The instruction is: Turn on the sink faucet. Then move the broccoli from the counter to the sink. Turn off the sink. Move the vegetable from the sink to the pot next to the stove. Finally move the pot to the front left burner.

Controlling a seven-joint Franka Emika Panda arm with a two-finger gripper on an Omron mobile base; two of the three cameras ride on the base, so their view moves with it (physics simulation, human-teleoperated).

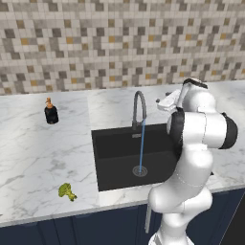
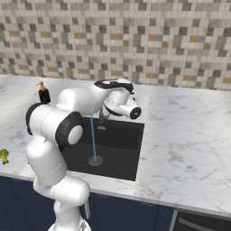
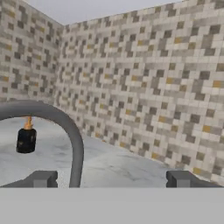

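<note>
The sink faucet (image 1: 139,106) arches over the black sink (image 1: 115,158), and a thin blue stream of water (image 1: 141,143) falls from it to the drain (image 1: 139,170). The broccoli (image 1: 67,192) lies on the counter (image 1: 28,153) near its front edge, left of the sink. My gripper (image 3: 111,179) is open, level with the faucet's arch and just right of it. In the hand view the spout (image 3: 75,144) curves down close in front, between the fingertips (image 3: 43,178) and nearer the left one. Nothing is held. The pot, the stove and the front left burner are out of view.
A small black soap bottle (image 1: 51,111) with an orange pump stands on the counter at the back left of the sink. The tiled wall (image 1: 119,43) rises right behind the faucet. White marble stretches to the right of the sink (image 2: 189,131).
</note>
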